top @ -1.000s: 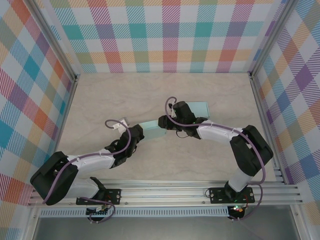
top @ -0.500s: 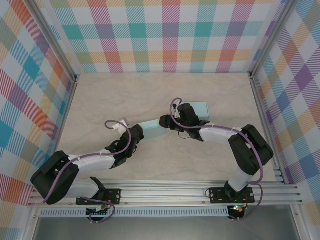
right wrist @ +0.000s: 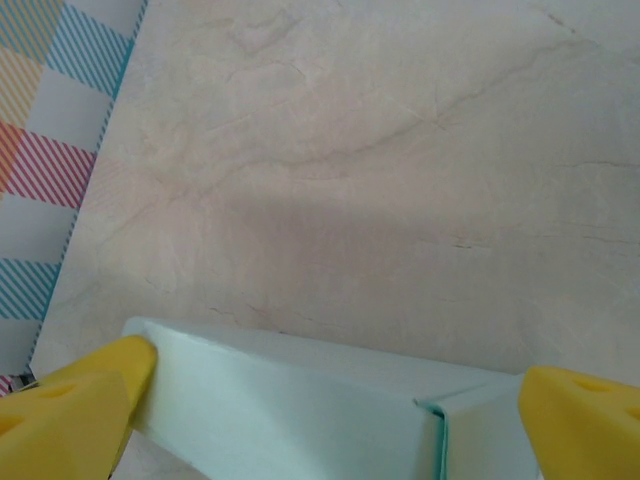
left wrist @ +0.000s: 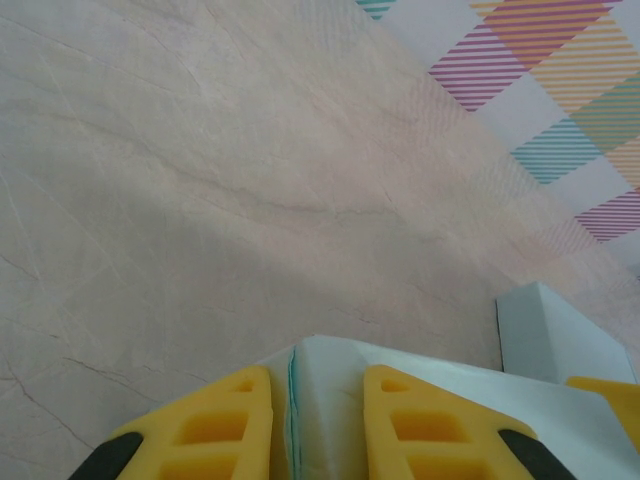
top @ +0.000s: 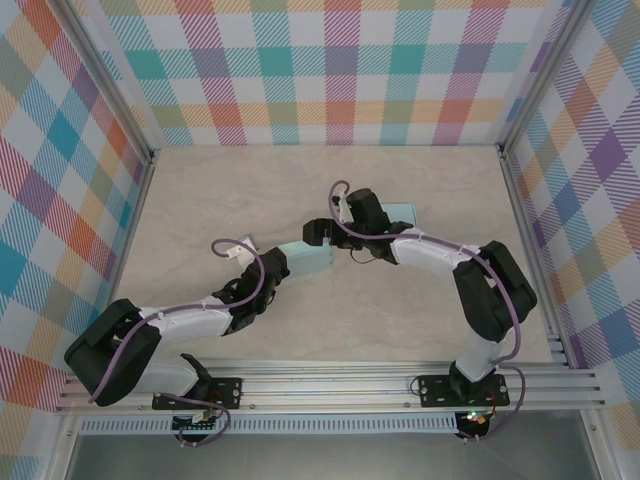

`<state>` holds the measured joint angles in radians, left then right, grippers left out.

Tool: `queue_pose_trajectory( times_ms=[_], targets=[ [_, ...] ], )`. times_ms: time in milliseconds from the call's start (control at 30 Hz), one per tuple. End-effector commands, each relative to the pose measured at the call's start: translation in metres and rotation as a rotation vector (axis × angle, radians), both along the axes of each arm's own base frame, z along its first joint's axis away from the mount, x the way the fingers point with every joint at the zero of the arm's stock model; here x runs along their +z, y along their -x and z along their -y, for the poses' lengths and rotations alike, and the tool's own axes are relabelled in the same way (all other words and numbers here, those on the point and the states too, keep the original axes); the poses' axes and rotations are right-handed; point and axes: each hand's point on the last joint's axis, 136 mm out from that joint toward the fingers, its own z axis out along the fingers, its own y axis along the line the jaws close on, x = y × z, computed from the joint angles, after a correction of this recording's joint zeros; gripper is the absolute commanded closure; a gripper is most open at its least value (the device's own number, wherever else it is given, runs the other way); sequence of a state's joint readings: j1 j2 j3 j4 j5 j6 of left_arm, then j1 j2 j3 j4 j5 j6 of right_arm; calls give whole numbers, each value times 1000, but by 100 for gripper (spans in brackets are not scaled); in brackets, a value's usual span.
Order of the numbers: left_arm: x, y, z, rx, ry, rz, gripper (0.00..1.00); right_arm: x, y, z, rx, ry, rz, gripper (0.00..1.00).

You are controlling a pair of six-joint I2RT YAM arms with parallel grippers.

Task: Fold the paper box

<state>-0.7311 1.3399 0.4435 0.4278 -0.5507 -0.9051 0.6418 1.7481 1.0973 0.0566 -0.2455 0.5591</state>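
The paper box (top: 305, 257) is lying mid-worktop (top: 200, 200), long axis slanting from near-left toward the far-right corner, and the left pincer (left wrist: 318, 410) is clenching its near-left end while the right pincer (top: 318, 232), spread wide, is straddling it just beyond.

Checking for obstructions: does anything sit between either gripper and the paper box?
Nothing visible does. The left gripper pinches a fold of the paper box, and the right gripper, open, straddles it.
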Motion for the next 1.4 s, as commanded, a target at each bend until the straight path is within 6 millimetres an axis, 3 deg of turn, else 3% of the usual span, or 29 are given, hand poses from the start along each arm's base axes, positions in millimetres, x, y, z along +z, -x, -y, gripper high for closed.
queue_pose_trajectory(
  times_ms=[0, 167, 267, 400, 800, 1100, 1367],
  targets=[
    [-86, 51, -35, -40, -248, -322, 92, -25, 11, 1, 56, 68, -60, 0],
    [-87, 51, -36, -35, -254, -325, 92, -43, 10, 7, 37, 118, -85, 5],
    [-87, 52, -38, -27, -258, -328, 93, -47, 8, 15, 17, 81, -114, 21],
    [-86, 53, -41, -18, -261, -327, 93, -43, 4, 24, 5, -96, -172, 42],
    [-84, 53, -43, -12, -268, -325, 94, -47, 9, 24, 71, -319, -269, 56],
    [-81, 53, -45, -6, -272, -320, 94, -91, 17, 34, 36, -279, -340, 65],
    [-78, 54, -47, 2, -267, -306, 100, -133, 27, 50, -16, -269, -401, 78]
  ],
)
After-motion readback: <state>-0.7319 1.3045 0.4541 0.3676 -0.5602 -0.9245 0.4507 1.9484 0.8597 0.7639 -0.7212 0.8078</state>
